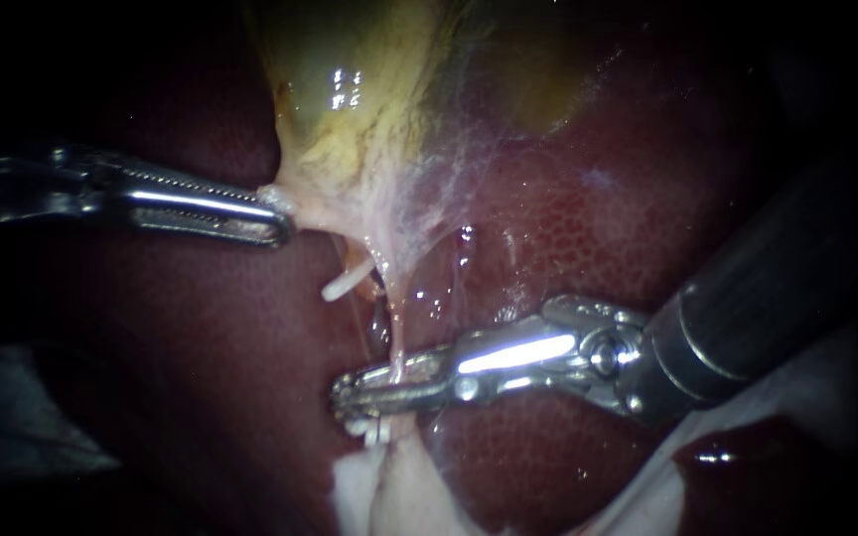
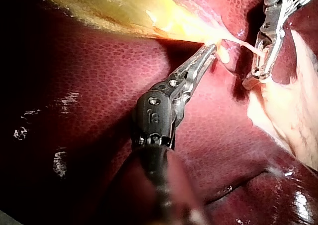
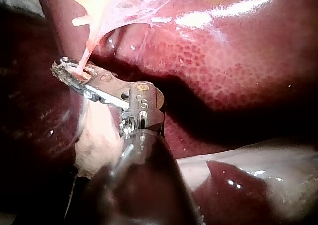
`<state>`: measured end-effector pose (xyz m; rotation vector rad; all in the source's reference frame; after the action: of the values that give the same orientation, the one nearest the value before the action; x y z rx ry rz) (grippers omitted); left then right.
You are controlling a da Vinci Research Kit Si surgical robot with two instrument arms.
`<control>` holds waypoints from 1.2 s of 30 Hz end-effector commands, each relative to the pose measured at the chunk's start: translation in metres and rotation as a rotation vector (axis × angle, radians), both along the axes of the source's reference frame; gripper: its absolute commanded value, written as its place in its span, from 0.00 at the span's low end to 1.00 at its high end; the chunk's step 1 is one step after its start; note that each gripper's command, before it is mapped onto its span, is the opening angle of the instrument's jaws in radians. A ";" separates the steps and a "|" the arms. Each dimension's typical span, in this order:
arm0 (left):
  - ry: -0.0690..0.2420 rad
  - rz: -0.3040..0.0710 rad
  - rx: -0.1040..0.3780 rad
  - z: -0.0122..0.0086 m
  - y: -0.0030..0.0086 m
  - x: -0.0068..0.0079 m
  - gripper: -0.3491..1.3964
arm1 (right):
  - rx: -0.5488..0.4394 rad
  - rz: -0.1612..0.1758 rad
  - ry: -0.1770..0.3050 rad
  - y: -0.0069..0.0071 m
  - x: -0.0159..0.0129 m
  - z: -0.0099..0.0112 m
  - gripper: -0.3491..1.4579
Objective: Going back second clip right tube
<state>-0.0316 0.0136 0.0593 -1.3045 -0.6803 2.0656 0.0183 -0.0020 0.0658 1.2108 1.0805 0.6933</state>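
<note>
Right instrument [image 1: 350, 395] astride the right tube [image 1: 396, 333], with the retreat to come.
As I judge it, a clean retreat means sliding back along the shaft's own line, away from the tube, with no drag or twist on it. The jaws stand a narrow gap apart, the tube crossing between them and not plainly pinched. I can make out a white clip. Up the tube, the left instrument [image 1: 272, 213] has its jaws closed on the gallbladder [image 1: 350, 119] edge, holding the tube taut. The clip lies just beside the tube.
</note>
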 end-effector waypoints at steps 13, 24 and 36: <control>0.001 0.000 -0.001 0.0001 -0.0001 0.0000 0.00 | -0.130 0.156 -0.049 0.0014 0.0005 0.0019 0.44; 0.001 -0.001 -0.002 0.0002 -0.0002 -0.0001 0.00 | -0.264 0.209 -0.195 0.0032 -0.0015 0.0038 0.47; 0.000 0.001 -0.001 0.0002 -0.0002 0.0002 0.00 | -0.550 0.065 -0.191 0.0047 -0.0050 -0.0005 0.47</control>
<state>-0.0315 0.0133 0.0595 -1.3045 -0.6783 2.0670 0.0129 0.0030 0.0647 0.6037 1.0548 0.4692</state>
